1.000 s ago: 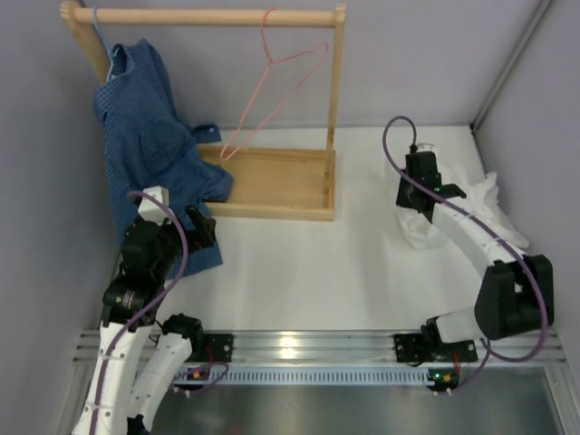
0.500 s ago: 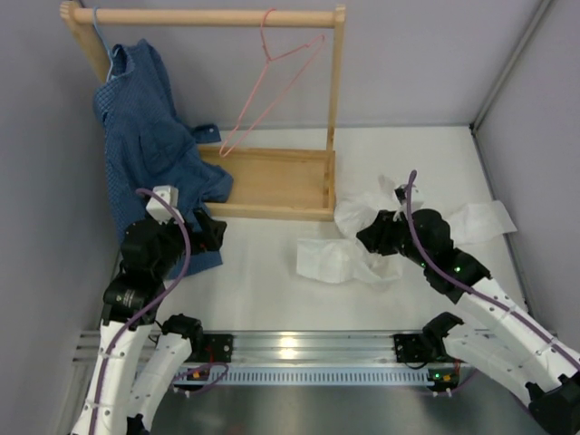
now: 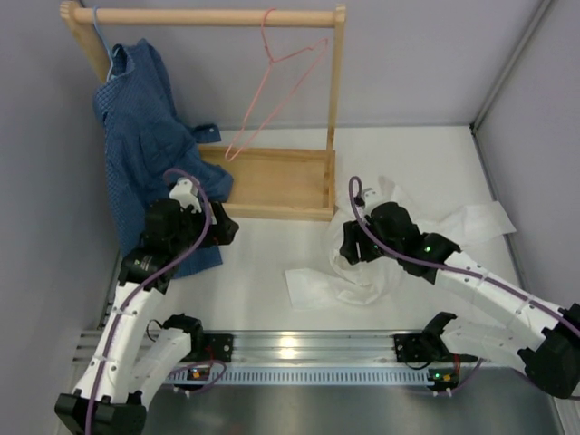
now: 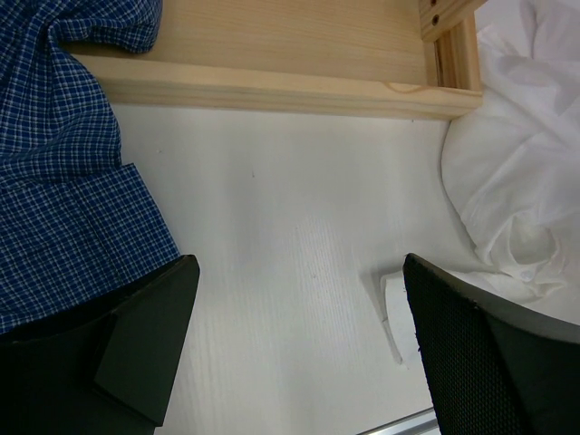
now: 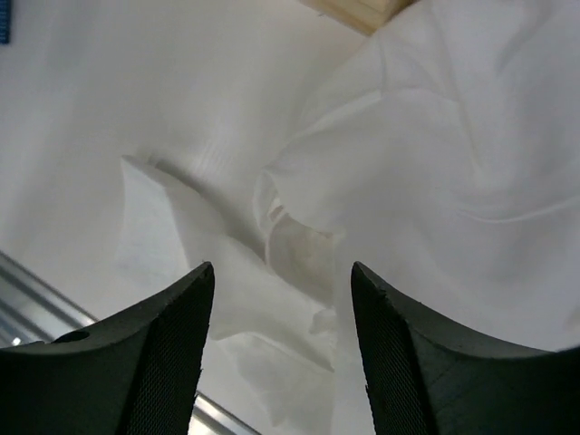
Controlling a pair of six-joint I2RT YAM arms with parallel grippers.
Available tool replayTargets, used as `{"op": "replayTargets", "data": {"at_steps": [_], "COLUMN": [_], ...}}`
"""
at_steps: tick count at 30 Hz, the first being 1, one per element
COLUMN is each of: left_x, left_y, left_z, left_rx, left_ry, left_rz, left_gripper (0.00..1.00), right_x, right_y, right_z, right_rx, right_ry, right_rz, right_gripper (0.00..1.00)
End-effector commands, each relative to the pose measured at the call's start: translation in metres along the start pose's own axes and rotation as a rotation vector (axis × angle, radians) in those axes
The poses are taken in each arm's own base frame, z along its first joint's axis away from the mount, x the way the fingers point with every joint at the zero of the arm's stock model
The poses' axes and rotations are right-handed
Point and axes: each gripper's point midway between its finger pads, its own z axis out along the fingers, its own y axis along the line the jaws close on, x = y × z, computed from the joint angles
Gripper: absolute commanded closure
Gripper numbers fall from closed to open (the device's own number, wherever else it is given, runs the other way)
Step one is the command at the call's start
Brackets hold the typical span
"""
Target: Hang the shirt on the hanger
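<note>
The white shirt [image 3: 367, 272] lies crumpled on the table right of centre, one part trailing toward the right wall. My right gripper [image 3: 347, 246] hovers over its left side. In the right wrist view the shirt [image 5: 435, 136] lies below my right gripper [image 5: 281, 268], whose jaws stand apart with nothing pinched. The pink hanger [image 3: 272, 91] hangs tilted from the wooden rail, bare. My left gripper [image 3: 224, 232] is wide open near the rack base. From the left wrist, the left gripper [image 4: 297, 265] is over bare table, with the shirt [image 4: 526, 163] to its right.
A wooden rack [image 3: 208, 16] with a tray base [image 3: 272, 181] stands at the back left. A blue checked shirt [image 3: 149, 136] hangs from its left end and drapes to the table beside my left arm. Grey walls close both sides. A metal rail [image 3: 299, 344] runs along the near edge.
The right arm swept from the right wall toward the middle, dragging the white shirt along, and its jaws opened off the cloth. The left arm reached forward and to the right.
</note>
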Motion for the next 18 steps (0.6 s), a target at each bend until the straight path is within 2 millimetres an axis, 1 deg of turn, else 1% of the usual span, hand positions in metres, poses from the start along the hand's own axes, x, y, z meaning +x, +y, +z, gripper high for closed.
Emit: {"op": "replayTargets", "data": {"at_steps": [1,2,3,5,6,7,8,9,11,12,13,14,15,16,17,18], "left_x": [-0.005,-0.004,-0.002,0.001,0.003,0.004,0.004,0.004,0.004,0.004,0.004,0.004,0.005,0.004,0.005,0.005], "left_y": [-0.004,-0.004,-0.007,-0.009,-0.011,-0.012,-0.012,-0.013,-0.013,-0.013,-0.013,-0.013,-0.014,-0.015,-0.015,-0.015], "left_z": [-0.004,-0.003,-0.002,0.000,0.001,0.001,0.001,0.001,0.001,0.000,0.000,0.000,0.000,0.000,0.000,0.001], "left_rx": [0.010,0.007,0.017,0.021,0.026,0.027,0.030,0.033,0.031,0.030,0.032,0.033,0.037,0.039,0.040,0.040], "left_ry": [-0.037,-0.033,-0.027,-0.012,-0.004,0.000,-0.001,0.000,-0.005,-0.005,-0.008,-0.006,-0.001,-0.002,0.000,0.005], "left_rz": [-0.002,-0.001,0.006,0.012,0.017,0.020,0.020,0.021,0.021,0.022,0.022,0.023,0.022,0.022,0.023,0.023], "left_gripper": [0.02,0.02,0.02,0.02,0.02,0.02,0.02,0.02,0.02,0.02,0.02,0.02,0.02,0.02,0.02,0.02], "right_x": [-0.024,-0.028,-0.031,-0.025,-0.019,-0.013,-0.015,-0.012,-0.017,-0.025,-0.026,-0.027,-0.028,-0.029,-0.029,-0.031], "right_y": [-0.039,-0.045,-0.057,-0.072,-0.072,-0.084,-0.086,-0.092,-0.096,-0.089,-0.106,-0.112,-0.110,-0.107,-0.102,-0.089], "right_z": [-0.016,-0.020,-0.024,-0.025,-0.021,-0.016,-0.013,-0.008,-0.003,0.003,0.008,0.012,0.023,0.028,0.032,0.035], "right_rx": [0.266,0.305,0.373,0.419,0.397,0.416,0.414,0.401,0.356,0.274,0.289,0.283,0.221,0.192,0.162,0.100], "right_ry": [-0.093,-0.118,-0.145,-0.131,-0.102,-0.069,-0.074,-0.059,-0.070,-0.092,-0.083,-0.075,-0.042,-0.026,-0.013,-0.009], "right_rz": [0.003,0.019,0.028,0.035,0.041,0.054,0.057,0.061,0.085,0.089,0.127,0.136,0.131,0.126,0.120,0.132], "right_gripper": [0.39,0.39,0.37,0.34,0.26,0.21,0.18,0.15,0.14,0.14,0.15,0.17,0.26,0.35,0.49,0.77]}}
